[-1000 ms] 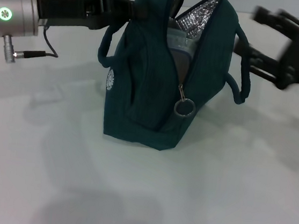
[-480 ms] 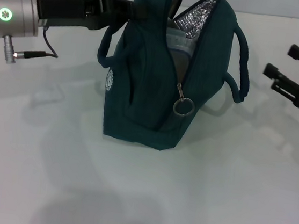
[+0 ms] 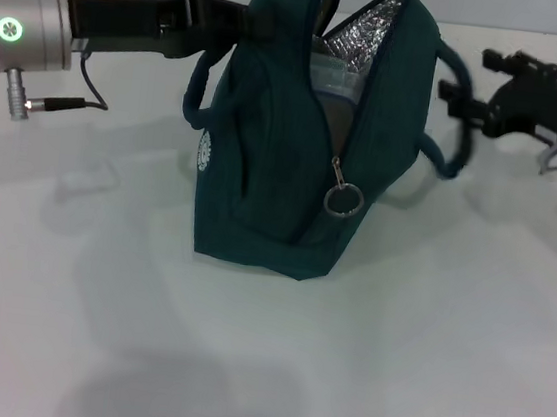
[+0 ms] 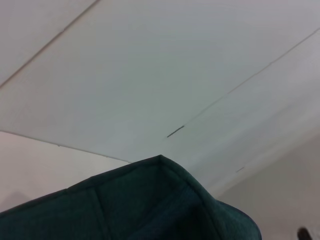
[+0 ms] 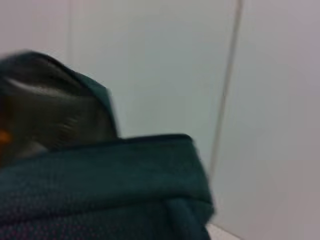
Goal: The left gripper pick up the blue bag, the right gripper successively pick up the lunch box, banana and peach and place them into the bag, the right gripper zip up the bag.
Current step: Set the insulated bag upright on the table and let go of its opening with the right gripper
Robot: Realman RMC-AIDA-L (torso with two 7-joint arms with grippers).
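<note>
The blue bag (image 3: 283,169) stands upright in the middle of the head view, its top open and the silver foil lining showing. The clear lunch box (image 3: 331,79) sits inside the opening. The ring zipper pull (image 3: 342,199) hangs low on the bag's front seam. My left gripper (image 3: 248,19) reaches in from the left and is shut on the bag's top rim. My right gripper (image 3: 474,80) is open beside the bag's right handle (image 3: 455,138), holding nothing. The bag fabric (image 5: 100,190) fills the lower left of the right wrist view, with an orange sliver (image 5: 3,136) inside that I cannot identify. The banana and the peach are hidden.
The bag rests on a white table (image 3: 260,368). A cable with a metal connector (image 3: 44,99) hangs under the left wrist. The left wrist view shows only the bag's top corner (image 4: 160,200) against white surfaces.
The right gripper pulled away to the right, then came back in toward the bag's right handle. The left gripper and the bag have not moved.
</note>
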